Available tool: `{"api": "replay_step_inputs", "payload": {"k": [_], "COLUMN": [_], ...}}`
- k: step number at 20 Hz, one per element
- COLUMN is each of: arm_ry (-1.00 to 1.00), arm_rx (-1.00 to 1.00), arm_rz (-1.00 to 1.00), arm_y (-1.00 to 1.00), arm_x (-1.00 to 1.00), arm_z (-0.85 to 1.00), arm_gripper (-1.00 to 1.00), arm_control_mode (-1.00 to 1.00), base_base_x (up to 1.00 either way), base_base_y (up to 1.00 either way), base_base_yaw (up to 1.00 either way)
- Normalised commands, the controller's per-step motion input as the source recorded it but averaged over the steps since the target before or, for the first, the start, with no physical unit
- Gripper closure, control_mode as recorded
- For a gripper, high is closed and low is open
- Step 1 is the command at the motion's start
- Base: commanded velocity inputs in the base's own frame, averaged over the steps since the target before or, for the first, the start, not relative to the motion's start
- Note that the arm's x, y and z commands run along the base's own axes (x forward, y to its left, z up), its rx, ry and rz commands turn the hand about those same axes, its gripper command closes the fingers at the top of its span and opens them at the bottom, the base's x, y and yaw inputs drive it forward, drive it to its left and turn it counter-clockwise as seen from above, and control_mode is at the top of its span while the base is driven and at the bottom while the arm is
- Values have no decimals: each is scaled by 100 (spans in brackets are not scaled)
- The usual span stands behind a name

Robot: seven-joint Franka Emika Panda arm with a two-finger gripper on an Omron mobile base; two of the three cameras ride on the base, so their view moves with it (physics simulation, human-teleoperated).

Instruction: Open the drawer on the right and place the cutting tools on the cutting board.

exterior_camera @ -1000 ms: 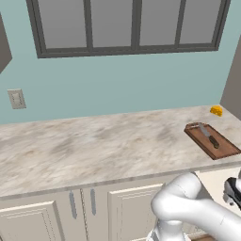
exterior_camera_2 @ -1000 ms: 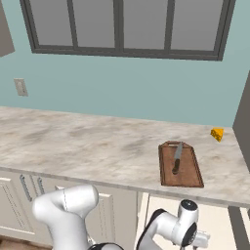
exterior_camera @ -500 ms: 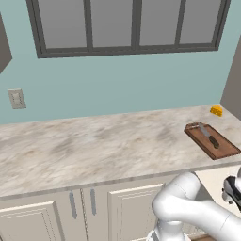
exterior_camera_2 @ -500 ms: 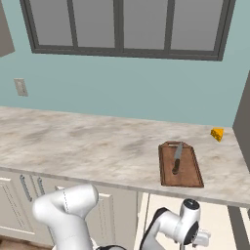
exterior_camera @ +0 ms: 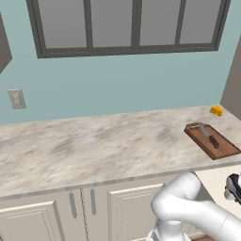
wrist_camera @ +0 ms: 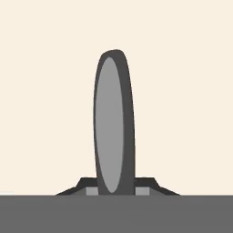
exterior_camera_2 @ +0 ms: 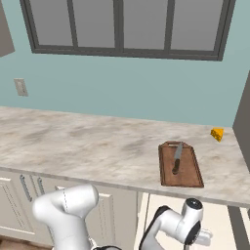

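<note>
The drawer (exterior_camera_2: 217,215) stands open under the counter's right end, and its pale floor (wrist_camera: 45,91) shows in the hand view. My gripper (wrist_camera: 116,189) reaches down into it, shut on a dark oval loop (wrist_camera: 113,123) with a grey inside that stands upright between the fingertips; it looks like a handle ring of the scissors. The short knife (exterior_camera_2: 177,158) (exterior_camera: 210,136) lies lengthwise on the dark reddish-brown cutting board (exterior_camera_2: 188,173) (exterior_camera: 223,149) on the counter. My hand (exterior_camera: 234,187) sits low at the drawer, below the counter's edge.
A small yellow wedge (exterior_camera_2: 217,134) (exterior_camera: 216,110) rests behind the board near the wall. Cream cabinet doors with grey bar handles (exterior_camera: 72,204) run under the marbled counter (exterior_camera: 94,150). A dark cabinet side (exterior_camera_2: 241,122) bounds the counter on the right.
My hand has risen slightly and shifted a little to the right, and the jaws have closed on the dark loop. Knife, board and yellow wedge have not moved.
</note>
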Motion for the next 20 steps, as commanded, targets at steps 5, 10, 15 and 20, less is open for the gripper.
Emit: {"api": "replay_step_inputs", "payload": {"k": [5, 10, 15, 20], "arm_ry": [-17, -20, -22, -10], "arm_rx": [5, 3, 0, 0], "arm_rz": [-5, -7, -5, 0], "arm_y": [-6, 3, 33, 37], "arm_x": [-37, -14, 23, 46], "arm_z": [96, 100, 100, 100], "arm_gripper": [100, 100, 100, 100], "arm_control_mode": [-100, -100, -100, -100], "base_base_x": [0, 0, 0, 0], "base_base_y": [0, 0, 0, 0], "base_base_yaw": [0, 0, 0, 0]}}
